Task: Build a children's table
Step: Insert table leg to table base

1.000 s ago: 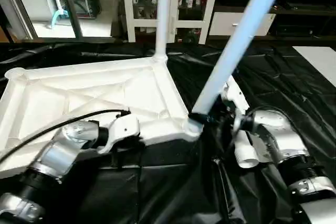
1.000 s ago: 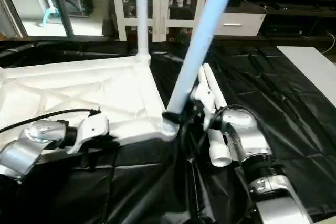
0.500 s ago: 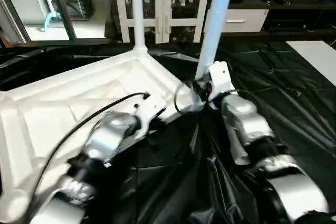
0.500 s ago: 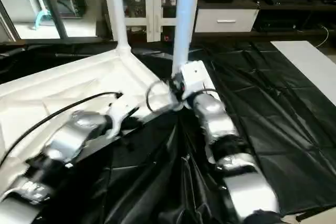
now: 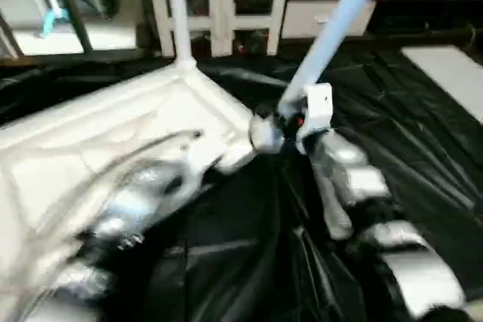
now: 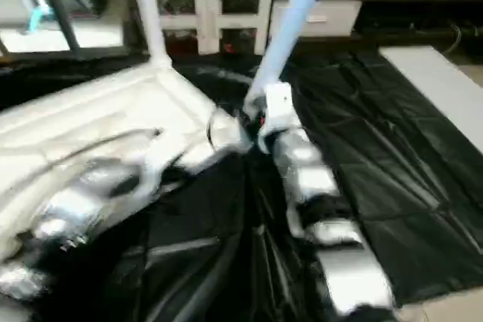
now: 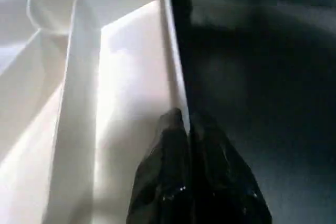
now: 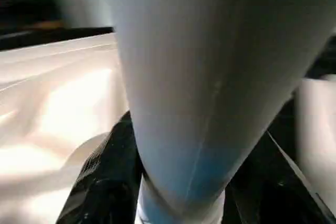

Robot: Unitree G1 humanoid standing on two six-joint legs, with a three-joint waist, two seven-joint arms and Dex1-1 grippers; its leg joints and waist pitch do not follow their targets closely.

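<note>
On the black plastic sheet (image 5: 392, 141) that covers the floor lies the white tabletop (image 5: 113, 133), turned upside down, so its ribbed underside faces up. One leg (image 5: 175, 13) stands upright in the far corner socket. A second leg (image 5: 332, 32) rises at a slant from the near corner socket (image 5: 264, 133), leaning toward the right side. The right gripper (image 5: 290, 122) holds this second leg just above the socket; in the right wrist view its black fingers (image 8: 100, 182) sit on both sides of the thick lower end of the tube, closed around it. The left gripper (image 7: 190, 145) is at the near edge of the tabletop, left of that socket. Its two fingers are pressed together on the thin rim of the tabletop, with the rim caught between the tips. At the back stands a white cabinet (image 5: 226, 5) with glass doors.
</note>
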